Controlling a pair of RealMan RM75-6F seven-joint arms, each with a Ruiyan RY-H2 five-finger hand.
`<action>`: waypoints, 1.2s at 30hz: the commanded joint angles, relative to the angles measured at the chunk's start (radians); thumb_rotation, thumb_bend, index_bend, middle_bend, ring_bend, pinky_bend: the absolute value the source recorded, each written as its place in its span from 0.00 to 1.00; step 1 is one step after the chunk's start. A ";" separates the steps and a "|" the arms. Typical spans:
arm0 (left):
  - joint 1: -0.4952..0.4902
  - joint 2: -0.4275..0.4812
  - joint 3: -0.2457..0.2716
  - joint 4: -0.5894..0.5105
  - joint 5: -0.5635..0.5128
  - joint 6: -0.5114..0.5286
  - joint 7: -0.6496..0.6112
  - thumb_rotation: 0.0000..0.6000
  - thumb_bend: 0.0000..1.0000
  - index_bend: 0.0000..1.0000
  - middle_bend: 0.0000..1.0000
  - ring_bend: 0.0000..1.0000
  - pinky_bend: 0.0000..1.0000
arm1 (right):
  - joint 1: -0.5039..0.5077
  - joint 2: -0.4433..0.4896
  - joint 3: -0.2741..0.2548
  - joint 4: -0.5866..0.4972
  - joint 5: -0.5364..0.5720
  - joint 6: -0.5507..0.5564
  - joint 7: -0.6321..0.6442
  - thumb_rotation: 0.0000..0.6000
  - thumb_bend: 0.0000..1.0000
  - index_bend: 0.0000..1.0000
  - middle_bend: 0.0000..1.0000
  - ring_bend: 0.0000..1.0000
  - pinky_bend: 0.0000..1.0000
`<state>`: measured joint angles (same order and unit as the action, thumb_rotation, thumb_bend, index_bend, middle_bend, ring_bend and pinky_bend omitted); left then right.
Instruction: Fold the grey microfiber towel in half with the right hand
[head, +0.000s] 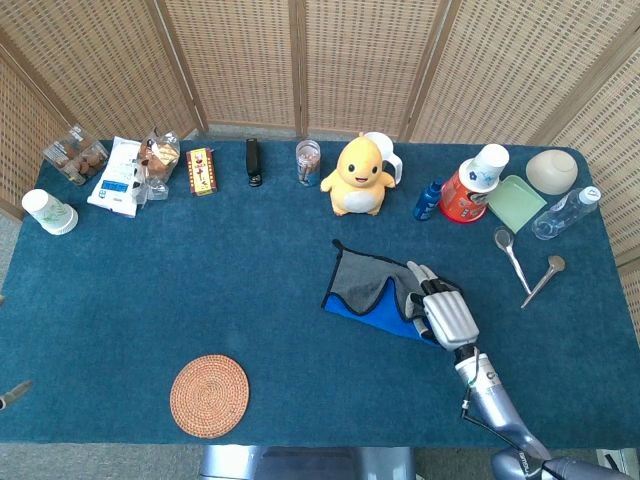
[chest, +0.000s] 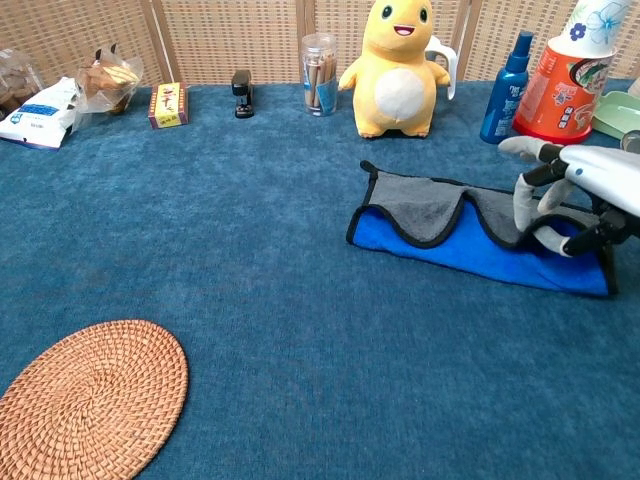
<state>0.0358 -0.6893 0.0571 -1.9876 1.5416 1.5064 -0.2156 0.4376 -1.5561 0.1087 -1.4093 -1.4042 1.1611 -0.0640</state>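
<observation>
The grey microfiber towel (head: 358, 284) lies right of the table's middle, its grey top layer doubled unevenly over the blue underside (chest: 450, 245), which shows along the near edge. My right hand (head: 447, 312) is over the towel's right end. In the chest view the right hand (chest: 590, 180) has its fingers apart and bent down, with the fingertips (chest: 524, 212) touching the grey layer and its edge pinched between them. A grey sliver at the left edge of the head view may be my left hand (head: 12, 393); its state is unreadable.
A yellow plush duck (head: 356, 178) sits just behind the towel, with a blue spray bottle (head: 427, 200) and an orange cup container (head: 470, 188) to its right. Two spoons (head: 512, 256) lie right of the hand. A woven coaster (head: 209, 396) sits near the front edge.
</observation>
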 joint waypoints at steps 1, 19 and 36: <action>0.000 0.001 0.001 0.000 0.002 0.000 -0.002 1.00 0.13 0.00 0.00 0.00 0.00 | -0.008 0.009 0.021 -0.008 0.024 0.003 0.058 1.00 0.56 0.62 0.04 0.00 0.37; 0.000 0.000 0.005 -0.005 0.005 -0.006 0.008 1.00 0.13 0.00 0.00 0.00 0.00 | -0.059 -0.012 0.050 0.073 0.071 0.042 0.258 1.00 0.58 0.62 0.04 0.00 0.37; 0.000 -0.002 0.007 -0.010 0.002 -0.010 0.018 1.00 0.13 0.00 0.00 0.00 0.00 | -0.066 -0.013 0.039 0.148 0.051 0.026 0.332 1.00 0.53 0.00 0.00 0.00 0.37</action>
<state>0.0354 -0.6912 0.0638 -1.9975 1.5436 1.4966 -0.1978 0.3717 -1.5702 0.1492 -1.2615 -1.3524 1.1878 0.2673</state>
